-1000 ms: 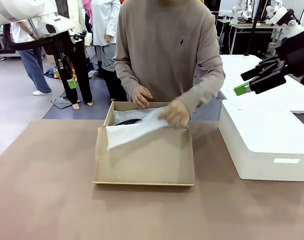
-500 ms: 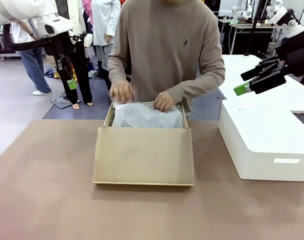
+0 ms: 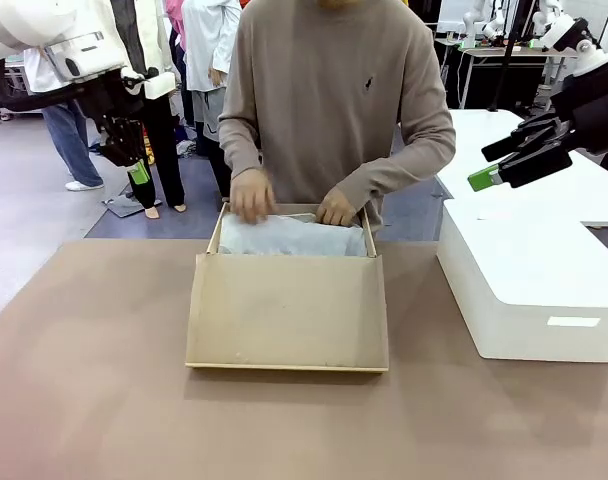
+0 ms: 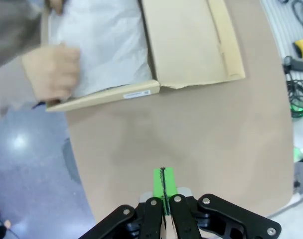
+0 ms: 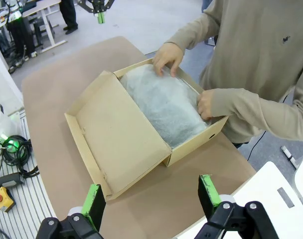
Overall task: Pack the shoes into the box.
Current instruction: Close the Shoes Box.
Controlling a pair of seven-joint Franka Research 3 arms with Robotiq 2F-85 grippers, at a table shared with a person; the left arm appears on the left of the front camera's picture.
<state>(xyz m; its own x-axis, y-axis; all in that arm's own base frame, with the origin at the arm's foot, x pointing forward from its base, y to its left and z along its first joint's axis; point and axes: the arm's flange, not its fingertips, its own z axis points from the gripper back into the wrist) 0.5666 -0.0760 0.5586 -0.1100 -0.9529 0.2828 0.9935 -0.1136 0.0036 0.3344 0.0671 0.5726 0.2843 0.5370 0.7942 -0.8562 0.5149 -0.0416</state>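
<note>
The tan cardboard box (image 3: 289, 310) lies in the middle of the table, its flap lid open toward me. White tissue paper (image 3: 292, 236) covers the inside, and the shoes are hidden under it. The person's two hands (image 3: 252, 195) press the tissue down at the far edge. In the right wrist view the box (image 5: 121, 137) and tissue (image 5: 166, 104) sit ahead of the fingers. My left gripper (image 3: 139, 172) hangs shut, high at the far left, clear of the box (image 4: 191, 45). My right gripper (image 3: 484, 180) stands open and empty above the white box.
A large white rounded-corner box (image 3: 529, 290) stands on the table's right side. A white table (image 3: 504, 135) lies behind it. Other people stand on the floor at the back left. Bare brown tabletop (image 3: 104, 400) surrounds the cardboard box.
The person has folded the lifted sheet of tissue down over the box's contents and now tucks it with both hands. My left gripper shifted slightly; the right has not moved.
</note>
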